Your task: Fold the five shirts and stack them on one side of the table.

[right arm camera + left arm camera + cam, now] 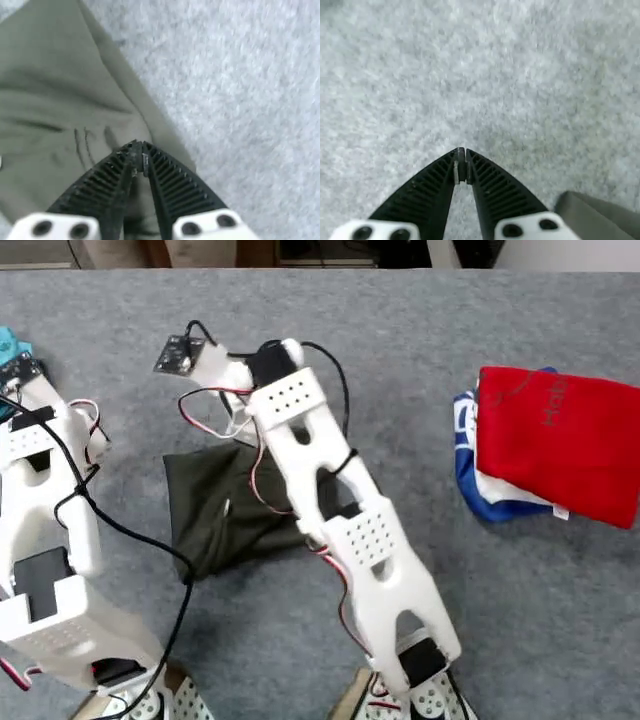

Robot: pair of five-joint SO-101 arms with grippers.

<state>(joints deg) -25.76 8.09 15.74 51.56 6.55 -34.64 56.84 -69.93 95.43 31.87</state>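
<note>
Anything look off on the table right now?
At the right, the blue shirt sticks out unevenly from under the red shirt. The olive shirt in the middle lies rumpled, with crooked edges, not squarely folded.

The olive shirt [215, 510] is plain and dark on the speckled grey table [450, 330]. At the right, the red shirt [555, 445] tops a white layer [497, 489] and a blue shirt [466, 480], perhaps white-marked.

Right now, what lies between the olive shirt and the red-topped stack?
In the high view, the right arm overhangs the olive shirt at its edge; beyond it, only bare grey table runs up to the red-topped stack.
</note>
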